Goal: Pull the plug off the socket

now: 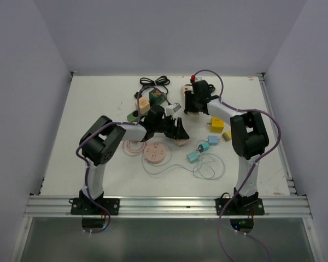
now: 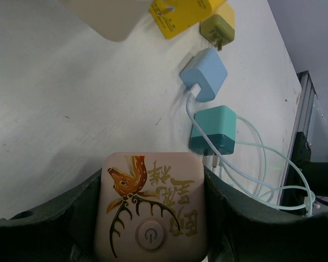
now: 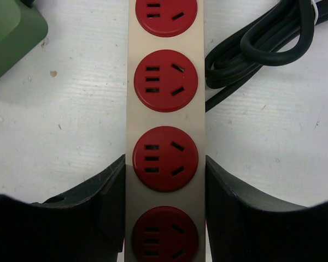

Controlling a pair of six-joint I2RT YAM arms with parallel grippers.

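though no prongs show on it, the pink cube (image 2: 151, 204) with the deer print and a power button reads as the plug-in piece of this task. it sits at the bottom centre of the left wrist view, and the left hand (image 2: 153, 183) is closed on it, one finger against each side. in the overhead view it lies mid-frame on the white surface (image 1: 98, 109), a small gap away from the power strip (image 3: 165, 109), which runs up the middle of the right wrist view. the right hand (image 3: 165, 162) is closed on that strip, with a finger pressed to each long edge. the four red outlets in its view hold nothing.

judging from that gap, the pull itself looks done, or the cube was never the seated part; the frames do not settle which. the far end of the strip is too small overhead to check for another plug.

the next move calls for the left hand to let go of the cube, already clear of the strip. it should go gently, since the teal charger (image 2: 213, 130) and its pale cable lie just beside the cube at right, with the blue charger (image 2: 204, 75) above them.
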